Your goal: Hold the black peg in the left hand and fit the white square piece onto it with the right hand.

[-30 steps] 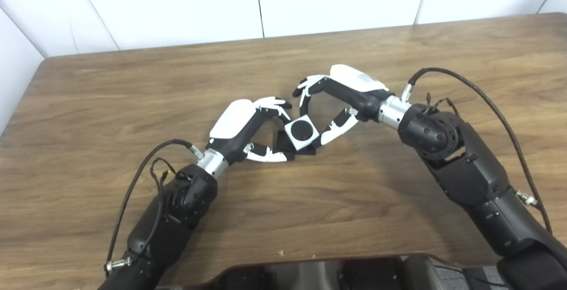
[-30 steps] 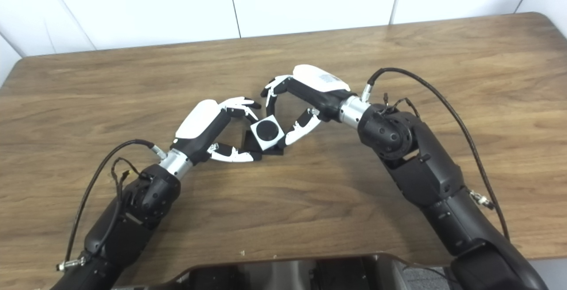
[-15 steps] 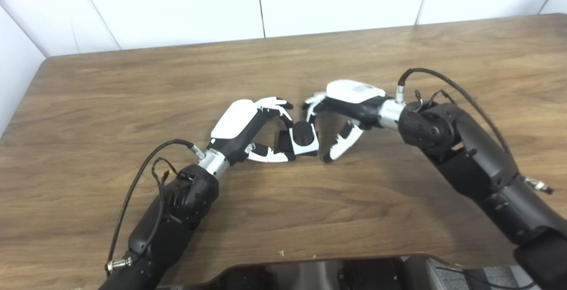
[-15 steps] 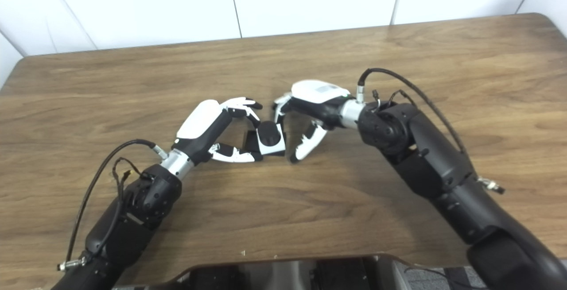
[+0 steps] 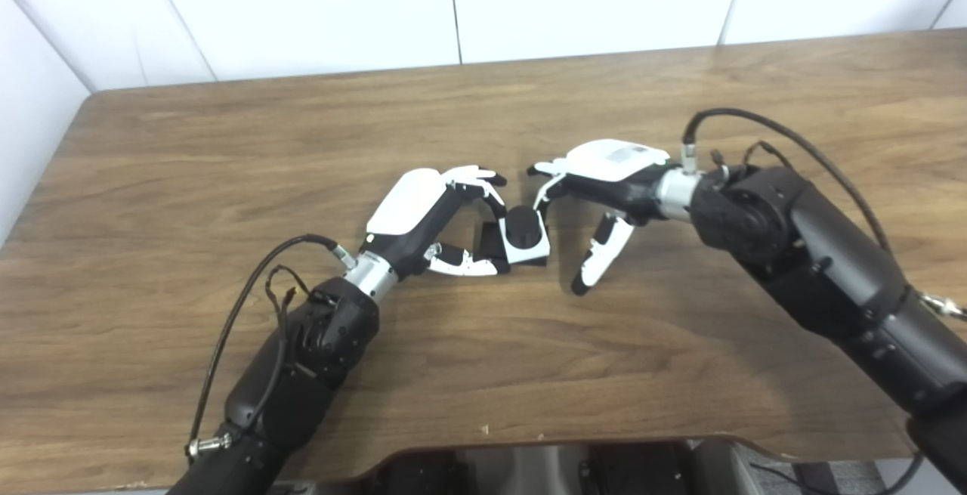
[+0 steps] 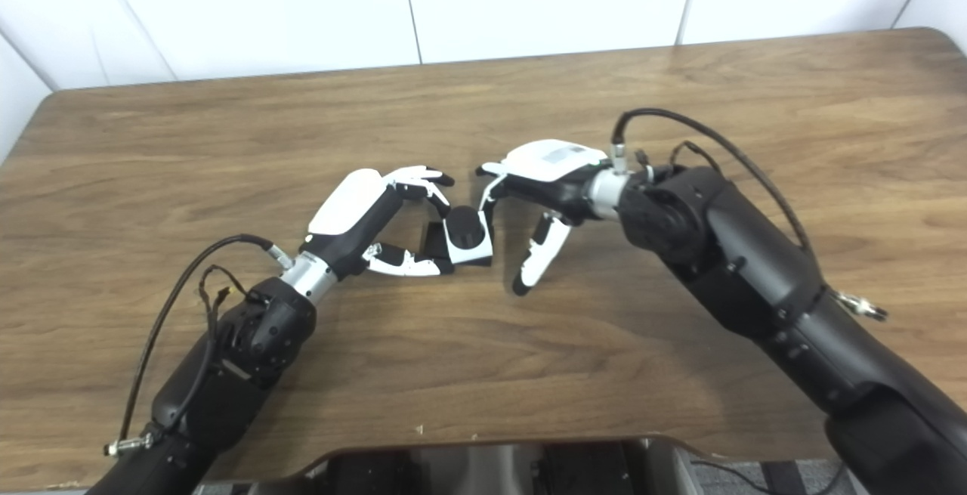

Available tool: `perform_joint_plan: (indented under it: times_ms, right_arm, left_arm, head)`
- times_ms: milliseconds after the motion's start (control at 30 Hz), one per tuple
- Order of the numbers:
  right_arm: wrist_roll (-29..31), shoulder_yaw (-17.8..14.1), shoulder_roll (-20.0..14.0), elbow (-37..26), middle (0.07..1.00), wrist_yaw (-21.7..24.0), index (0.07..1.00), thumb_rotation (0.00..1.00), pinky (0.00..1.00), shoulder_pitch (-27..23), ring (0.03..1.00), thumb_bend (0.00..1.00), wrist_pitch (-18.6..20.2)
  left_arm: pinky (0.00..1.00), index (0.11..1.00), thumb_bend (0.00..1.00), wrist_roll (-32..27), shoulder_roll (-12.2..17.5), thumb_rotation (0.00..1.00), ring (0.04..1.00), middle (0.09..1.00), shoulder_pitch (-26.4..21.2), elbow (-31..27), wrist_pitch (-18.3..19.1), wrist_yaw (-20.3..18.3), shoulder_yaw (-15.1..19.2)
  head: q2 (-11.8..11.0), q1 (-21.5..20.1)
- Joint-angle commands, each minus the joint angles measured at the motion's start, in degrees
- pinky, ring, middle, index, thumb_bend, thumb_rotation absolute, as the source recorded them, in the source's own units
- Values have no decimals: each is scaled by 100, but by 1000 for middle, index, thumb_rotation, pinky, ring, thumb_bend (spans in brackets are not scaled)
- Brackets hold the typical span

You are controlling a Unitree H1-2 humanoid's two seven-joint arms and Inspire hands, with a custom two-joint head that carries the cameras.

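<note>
Mostly bare brown wood-grain table (image 5: 227,155); white panel wall (image 5: 302,4) behind.

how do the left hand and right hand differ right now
The left hand is closed around the black peg, which carries the white square piece; the right hand holds nothing. The left hand's fingers curl in on the parts, while the right hand's fingers are spread, one pointing down at the table. The left hand touches the assembly; the right hand sits beside it. Both have white shells and black fingertips.
</note>
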Motion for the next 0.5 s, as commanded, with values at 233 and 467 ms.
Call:
perform_joint_plan:
  times_ms: [233, 467]
  right_arm:
    - [-235, -694, -740, 409, 933, -472, 903, 310, 869, 161, 935, 886, -120]
    - [-155, -938, -818, 452, 915, -637, 878, 277, 832, 74, 913, 907, -226]
  left_arm:
    - [759, 485, 522, 272, 214, 77, 870, 821, -17, 260, 66, -197, -48]
    - [757, 485, 522, 272, 217, 76, 868, 821, -46, 316, 21, -194, -32]
  head:
    - [-22, -24]
    - [-45, -57]
